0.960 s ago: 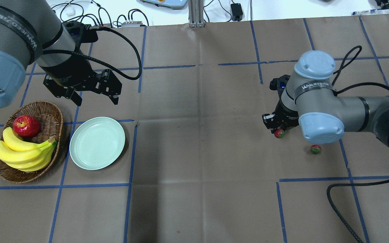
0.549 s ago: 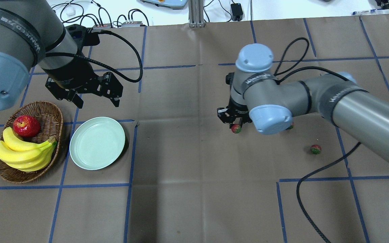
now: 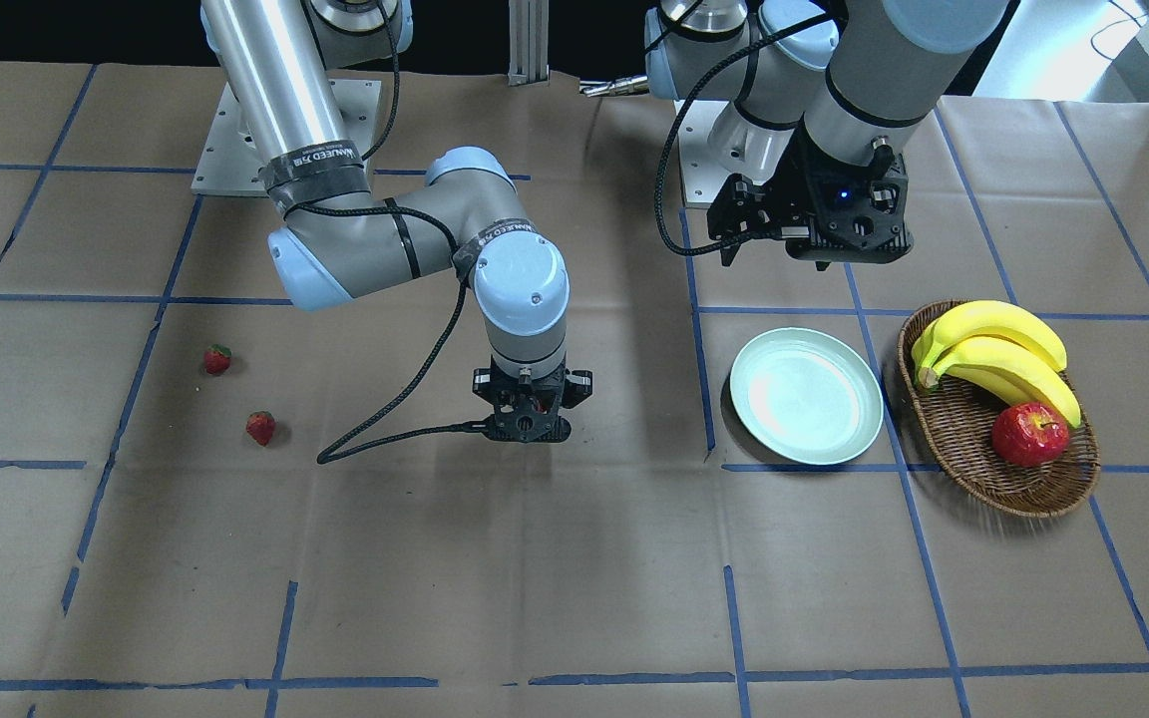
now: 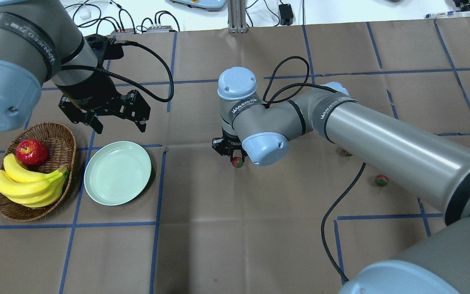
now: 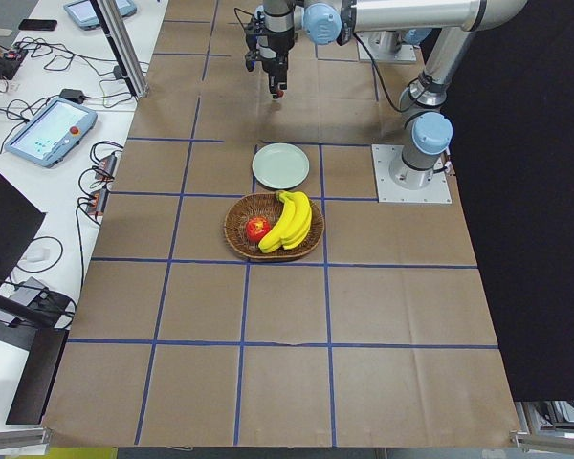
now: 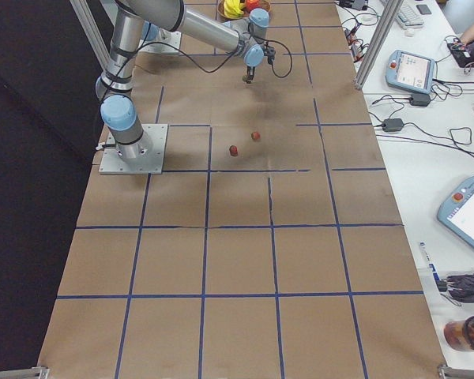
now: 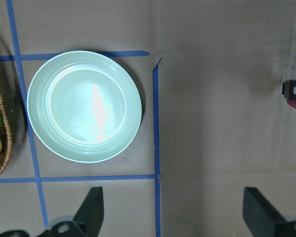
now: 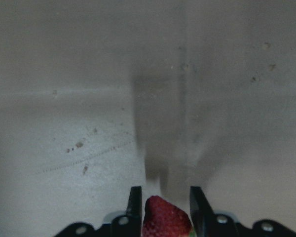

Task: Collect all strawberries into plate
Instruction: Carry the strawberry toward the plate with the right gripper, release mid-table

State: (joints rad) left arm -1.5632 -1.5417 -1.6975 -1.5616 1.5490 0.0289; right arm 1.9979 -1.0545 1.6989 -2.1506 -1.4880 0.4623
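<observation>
My right gripper point(image 4: 237, 160) is shut on a strawberry point(image 4: 238, 162) and holds it above the middle of the table; the berry also shows between the fingers in the right wrist view point(image 8: 165, 219) and faintly in the front view point(image 3: 533, 404). Two more strawberries lie on the paper at the right point(image 4: 381, 180) point(image 4: 347, 153), seen in the front view at the left point(image 3: 217, 359) point(image 3: 260, 427). The mint-green plate point(image 4: 117, 172) is empty, left of the held berry. My left gripper point(image 4: 120, 125) is open and empty, hovering just behind the plate point(image 7: 84, 105).
A brown wicker basket point(image 4: 61, 136) with bananas point(image 4: 29, 183) and a red apple point(image 4: 32, 152) stands left of the plate. The right arm's black cable point(image 4: 337, 204) trails over the table. Blue tape lines grid the brown paper.
My right gripper has carried the strawberry leftward from the right side to the table's middle, toward the plate. The left gripper has shifted only slightly.
</observation>
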